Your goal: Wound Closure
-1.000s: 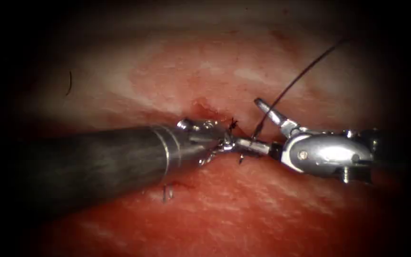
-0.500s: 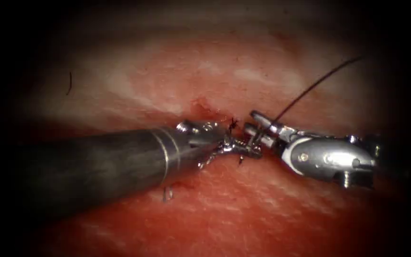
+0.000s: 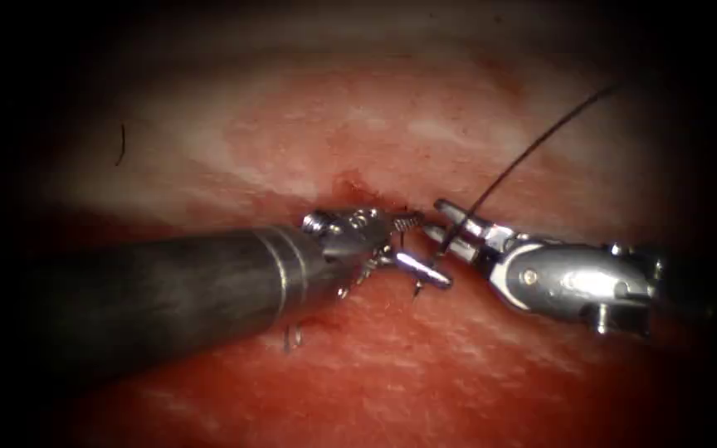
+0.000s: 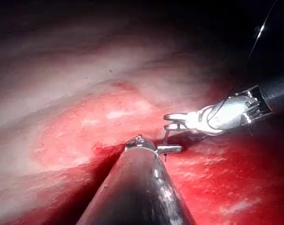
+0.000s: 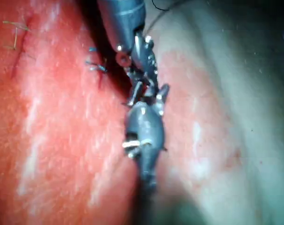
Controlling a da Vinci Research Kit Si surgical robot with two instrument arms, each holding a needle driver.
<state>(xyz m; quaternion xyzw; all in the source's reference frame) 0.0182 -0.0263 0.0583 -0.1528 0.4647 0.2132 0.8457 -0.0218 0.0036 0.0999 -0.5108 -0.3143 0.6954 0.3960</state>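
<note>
The tissue [image 3: 458, 373] nearest the endoscope is wet with red fluid [image 3: 425, 398], and a short cut end of thread [image 3: 292, 336] stands beside the left tool's shaft. At the cut [image 3: 350, 189] in mid-tissue the two tools meet tip to tip. The left tool [image 3: 412, 245] has its jaws apart and grips nothing. The right tool [image 3: 446, 231] has its jaws closed on the thread [image 3: 524, 153], which rises toward the tissue's far right edge. The far tissue is paler, with a loose thread scrap [image 3: 120, 143] near its left edge. I cannot make out the needle.
</note>
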